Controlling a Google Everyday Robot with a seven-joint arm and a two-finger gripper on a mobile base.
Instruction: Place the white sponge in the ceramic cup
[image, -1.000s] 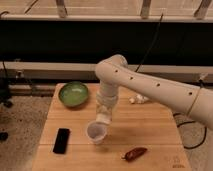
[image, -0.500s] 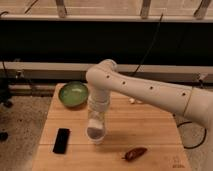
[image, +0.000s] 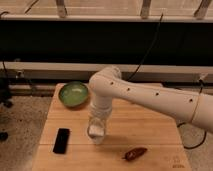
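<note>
The ceramic cup (image: 96, 139) stands on the wooden table (image: 150, 132), left of the middle, and only its lower part shows. My gripper (image: 97, 127) points straight down and sits right over the cup's mouth, covering it. A whitish patch at the gripper's tip may be the white sponge, but I cannot tell it apart from the cup's rim. The white arm reaches in from the right.
A green bowl (image: 73, 94) stands at the back left of the table. A black phone (image: 61, 140) lies at the front left. A dark red, pepper-like object (image: 135, 153) lies at the front right. The arm hides the back middle of the table.
The gripper has moved left from beside the cup to directly over its mouth. The arm now hides the small whitish object at the back.
</note>
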